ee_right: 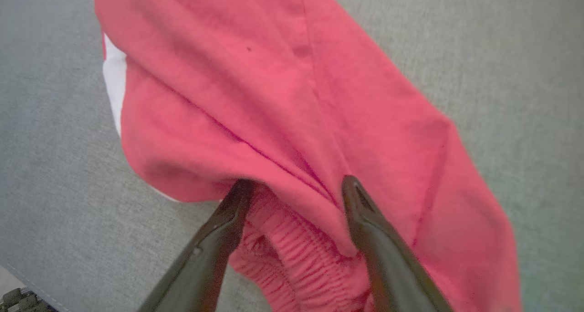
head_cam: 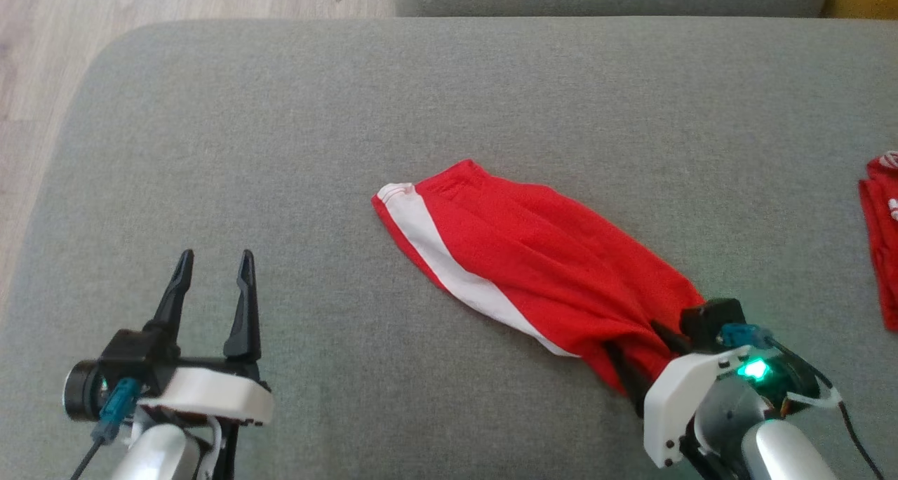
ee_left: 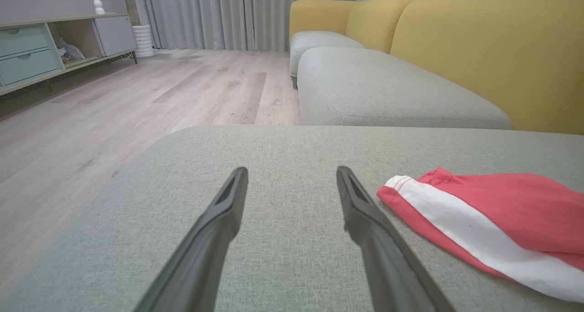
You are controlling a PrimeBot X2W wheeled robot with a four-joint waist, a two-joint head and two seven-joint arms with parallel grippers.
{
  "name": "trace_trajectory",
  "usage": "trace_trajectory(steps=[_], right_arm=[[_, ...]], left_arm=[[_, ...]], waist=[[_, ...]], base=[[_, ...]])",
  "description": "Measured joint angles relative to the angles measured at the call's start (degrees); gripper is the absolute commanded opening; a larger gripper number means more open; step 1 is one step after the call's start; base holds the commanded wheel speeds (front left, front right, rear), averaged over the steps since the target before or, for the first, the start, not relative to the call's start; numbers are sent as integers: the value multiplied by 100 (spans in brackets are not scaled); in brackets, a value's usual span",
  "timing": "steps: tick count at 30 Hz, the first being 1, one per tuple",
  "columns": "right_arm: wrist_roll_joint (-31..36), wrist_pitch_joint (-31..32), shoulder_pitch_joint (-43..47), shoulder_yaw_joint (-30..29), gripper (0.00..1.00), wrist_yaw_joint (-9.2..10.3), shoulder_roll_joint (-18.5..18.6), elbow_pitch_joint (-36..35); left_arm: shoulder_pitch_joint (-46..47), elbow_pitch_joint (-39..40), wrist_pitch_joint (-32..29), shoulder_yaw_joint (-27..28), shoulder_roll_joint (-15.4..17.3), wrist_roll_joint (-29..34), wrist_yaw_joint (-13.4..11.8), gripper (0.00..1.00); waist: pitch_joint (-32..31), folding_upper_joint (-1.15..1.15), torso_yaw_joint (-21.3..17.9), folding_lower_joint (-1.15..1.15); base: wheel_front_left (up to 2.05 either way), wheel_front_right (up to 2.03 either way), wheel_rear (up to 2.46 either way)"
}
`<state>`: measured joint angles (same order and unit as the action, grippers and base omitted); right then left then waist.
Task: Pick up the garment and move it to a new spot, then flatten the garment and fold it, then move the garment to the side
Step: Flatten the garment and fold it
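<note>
Garment (head_cam: 533, 269) on cushion (head_cam: 280, 115), well inside visible edges

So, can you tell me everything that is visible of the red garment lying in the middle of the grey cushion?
The red garment looks like shorts of thin, soft cloth, with a white stripe along one side and a gathered elastic waistband. It lies creased and bunched, slanting across the grey cushion. The open right tool straddles the waistband end, touching the cloth.
</note>
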<state>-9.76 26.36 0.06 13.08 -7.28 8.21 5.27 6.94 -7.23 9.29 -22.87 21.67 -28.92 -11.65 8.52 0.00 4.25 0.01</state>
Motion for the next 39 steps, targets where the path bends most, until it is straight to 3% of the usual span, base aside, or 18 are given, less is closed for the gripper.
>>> trace_trajectory(steps=[1,2,3,7,13,21,27,39], right_arm=[[-53,75,0,8,100,0,7,51],[-81,145,-1,43,59,0,26,67],[-118,146,-1,68,0,0,40,53],[-253,197,2,155,0,0,131,-185],[-541,527,92,261,0,0,321,-1245],[-701,1076,152,-124,0,0,231,-1963],[-857,1367,-429,-550,0,0,-12,-1510],[-1148,1239,-2008,-1199,0,0,24,296]], left_arm=[[7,-13,40,-8,-19,0,5,100],[14,-29,44,-12,-37,0,5,100],[27,-59,45,-21,-49,0,7,100],[94,-159,94,-51,-62,0,10,100],[99,-207,114,-57,-63,-24,8,100],[102,-186,114,-77,-63,-44,7,100],[337,-183,113,-131,-78,-44,59,100],[940,-392,225,-324,-324,-25,230,100]], waist=[[11,0,14,0],[19,0,26,-1],[22,0,35,0],[-4,0,42,-1],[-83,0,-33,-1],[-36,0,-95,-2],[216,0,18,-1],[865,0,413,0]], base=[[0,0,0],[0,0,0],[0,0,0],[0,0,0],[0,0,0],[0,0,0],[0,0,0],[0,0,0]])
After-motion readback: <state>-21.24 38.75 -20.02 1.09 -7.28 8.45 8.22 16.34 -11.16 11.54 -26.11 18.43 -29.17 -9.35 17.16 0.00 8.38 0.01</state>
